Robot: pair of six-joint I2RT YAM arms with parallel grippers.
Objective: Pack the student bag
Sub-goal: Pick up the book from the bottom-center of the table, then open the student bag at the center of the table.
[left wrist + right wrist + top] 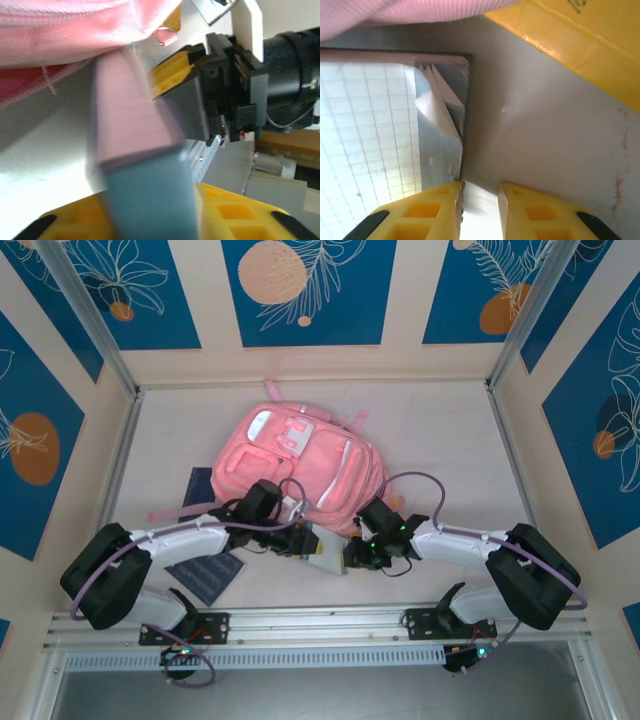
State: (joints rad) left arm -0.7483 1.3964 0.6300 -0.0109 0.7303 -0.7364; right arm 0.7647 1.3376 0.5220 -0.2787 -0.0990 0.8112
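Student bag [300, 465] near; left hand [150, 220] pinches notebook, right hand [480, 200] part open beside it.

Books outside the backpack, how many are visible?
3: a grid notebook at the near edge of the pink backpack, a dark blue book flat under the left arm, and a yellow book by the backpack near the right gripper. Others may be hidden.

A pale surface [430, 430] sits boxed in by cream walls [210, 300]. These carry blue panels [350, 300] at nine, twelve and three o'clock, with white leaf outlines and orange discs. Aluminium posts [88, 315] rise at ten and two o'clock, and a metal rail [330, 620] runs along six.
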